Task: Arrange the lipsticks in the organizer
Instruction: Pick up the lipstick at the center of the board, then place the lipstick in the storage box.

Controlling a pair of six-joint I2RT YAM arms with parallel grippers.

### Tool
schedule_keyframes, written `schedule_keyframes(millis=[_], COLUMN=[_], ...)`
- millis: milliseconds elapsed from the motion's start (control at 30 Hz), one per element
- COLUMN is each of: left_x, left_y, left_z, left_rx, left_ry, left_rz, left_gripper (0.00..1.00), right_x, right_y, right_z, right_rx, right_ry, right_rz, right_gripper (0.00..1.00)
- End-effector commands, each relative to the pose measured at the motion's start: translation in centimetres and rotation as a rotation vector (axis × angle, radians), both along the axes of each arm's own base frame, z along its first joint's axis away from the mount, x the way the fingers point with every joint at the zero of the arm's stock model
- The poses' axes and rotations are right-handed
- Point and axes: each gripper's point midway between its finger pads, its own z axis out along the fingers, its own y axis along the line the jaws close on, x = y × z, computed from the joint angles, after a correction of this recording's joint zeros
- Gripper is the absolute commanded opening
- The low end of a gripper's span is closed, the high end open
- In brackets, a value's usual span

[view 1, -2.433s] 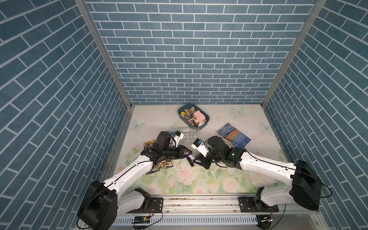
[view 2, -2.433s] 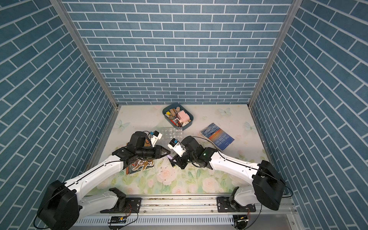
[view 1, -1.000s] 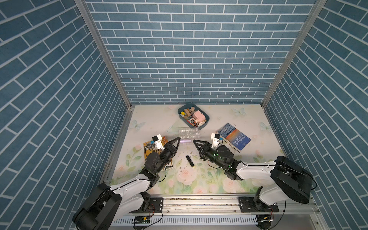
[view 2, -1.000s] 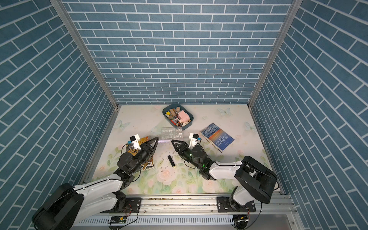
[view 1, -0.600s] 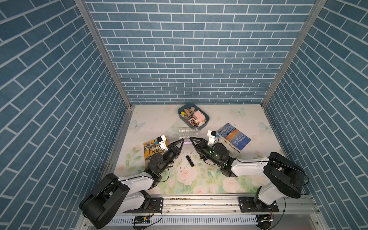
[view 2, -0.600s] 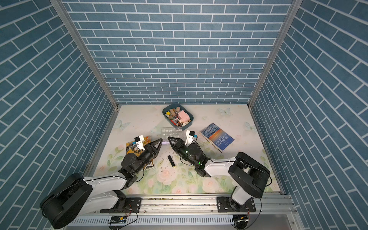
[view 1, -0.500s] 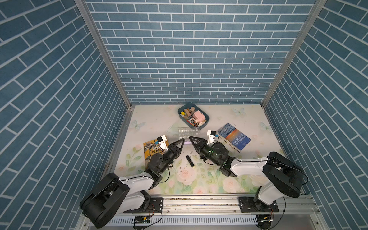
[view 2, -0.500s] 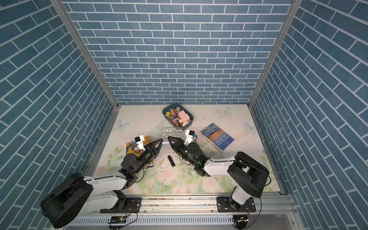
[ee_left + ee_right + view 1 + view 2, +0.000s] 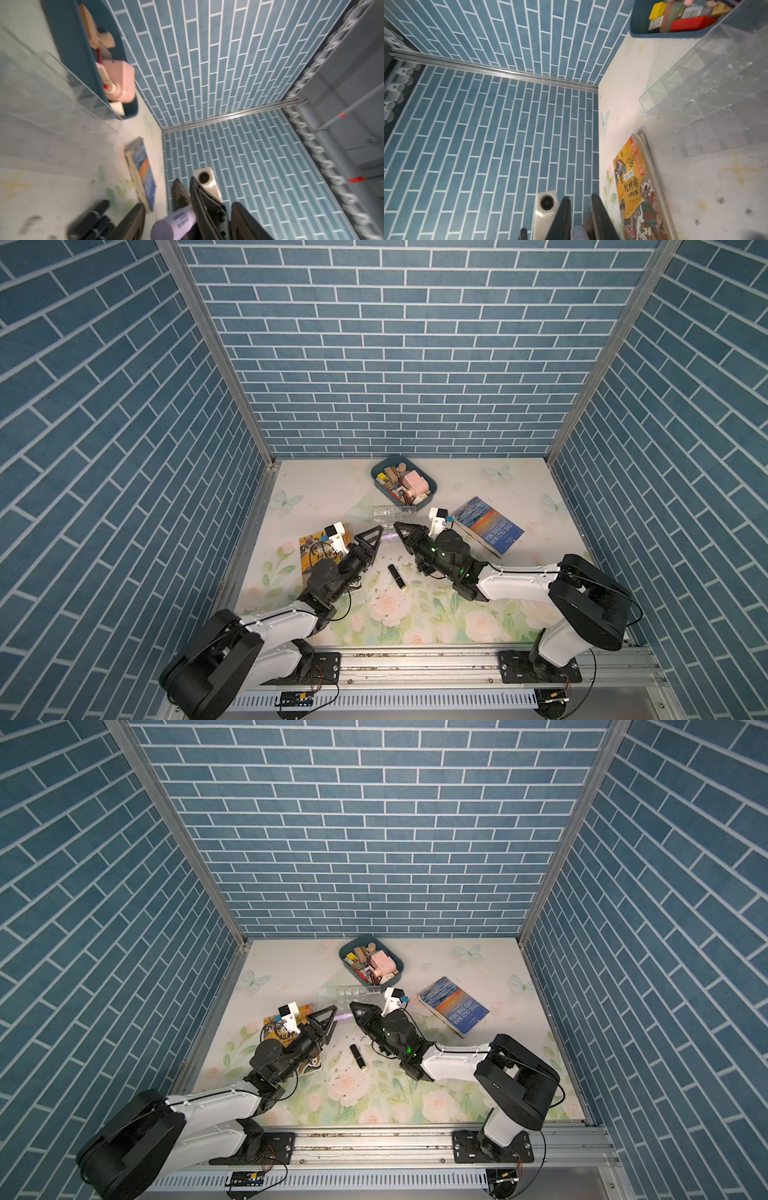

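Black with a gold end, a short lipstick tube (image 9: 397,576) lies loose on the floral tabletop (image 9: 332,489), nearest the rail. Just beyond it, the right hand (image 9: 400,530) is clamped on a slim pale lilac lipstick tube (image 9: 344,1016). The left hand (image 9: 376,538) faces it with fingers spread around the tube's free end (clear of it, in the left wrist view). An orange paperback (image 9: 311,547) lies under the left arm and a blue paperback (image 9: 488,531) beside the right. Farther back sits the clear acrylic gridded organizer (image 9: 392,512), just before a blue-grey plastic tray (image 9: 376,479).
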Motion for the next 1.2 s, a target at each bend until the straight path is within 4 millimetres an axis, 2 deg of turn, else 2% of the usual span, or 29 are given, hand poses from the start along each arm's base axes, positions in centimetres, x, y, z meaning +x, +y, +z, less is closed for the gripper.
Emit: schedule_keyframes(millis=[0,33,67,100,167,200,233,333,400,500,567,800,967,1167], left_x=[1.0,1.2,1.4,1.7,2.3,2.2,2.5,2.7,2.7,2.9,2.6,2.4,2.3,2.5], left_y=[3.3,4.7,5.8,6.7,7.7,8.0,8.0,7.9,7.9,7.9,8.1,8.0,8.2,8.1], left_z=[-4.1,-5.0,-4.9,-4.4,-3.5,-3.9,-3.4,-3.4,-3.6,-3.6,-4.7,-5.6,-5.8,-6.2], left_rx=[0.266,0.395,0.503,0.602,0.736,0.784,0.803,0.815,0.812,0.810,0.817,0.804,0.803,0.800], left_ry=[0.160,0.194,0.205,0.203,0.203,0.217,0.209,0.199,0.195,0.187,0.200,0.207,0.209,0.211], left_rz=[0.093,0.131,0.159,0.181,0.208,0.206,0.207,0.202,0.200,0.199,0.189,0.166,0.163,0.155], left_gripper=[0.76,0.77,0.77,0.78,0.78,0.78,0.78,0.78,0.78,0.78,0.78,0.78,0.78,0.78], right_x=[2.3,3.0,3.8,4.0,5.3,6.0,6.7,9.0,10.3,11.5,12.1,13.2,13.7,13.8], right_y=[-0.5,-0.2,0.2,0.0,0.7,1.2,1.3,2.3,3.1,4.5,5.2,7.3,7.5,7.7], right_z=[-1.6,-1.8,-1.4,-3.9,-4.7,-5.1,-5.7,-5.3,-5.8,-5.4,-5.4,-6.3,-5.3,-2.8], right_rx=[-0.179,-0.257,-0.331,-0.490,-0.694,-0.776,-0.850,-1.006,-1.075,-1.111,-1.111,-1.101,-1.090,-1.074], right_ry=[-0.052,-0.077,-0.119,-0.116,-0.183,-0.207,-0.224,-0.301,-0.326,-0.375,-0.398,-0.419,-0.439,-0.480], right_rz=[0.008,0.016,0.015,0.042,0.076,0.092,0.098,0.086,0.096,0.101,0.106,0.129,0.108,0.091], right_gripper=[0.08,0.08,0.09,0.09,0.06,0.05,0.04,0.02,0.01,0.00,0.00,0.00,0.00,0.00])
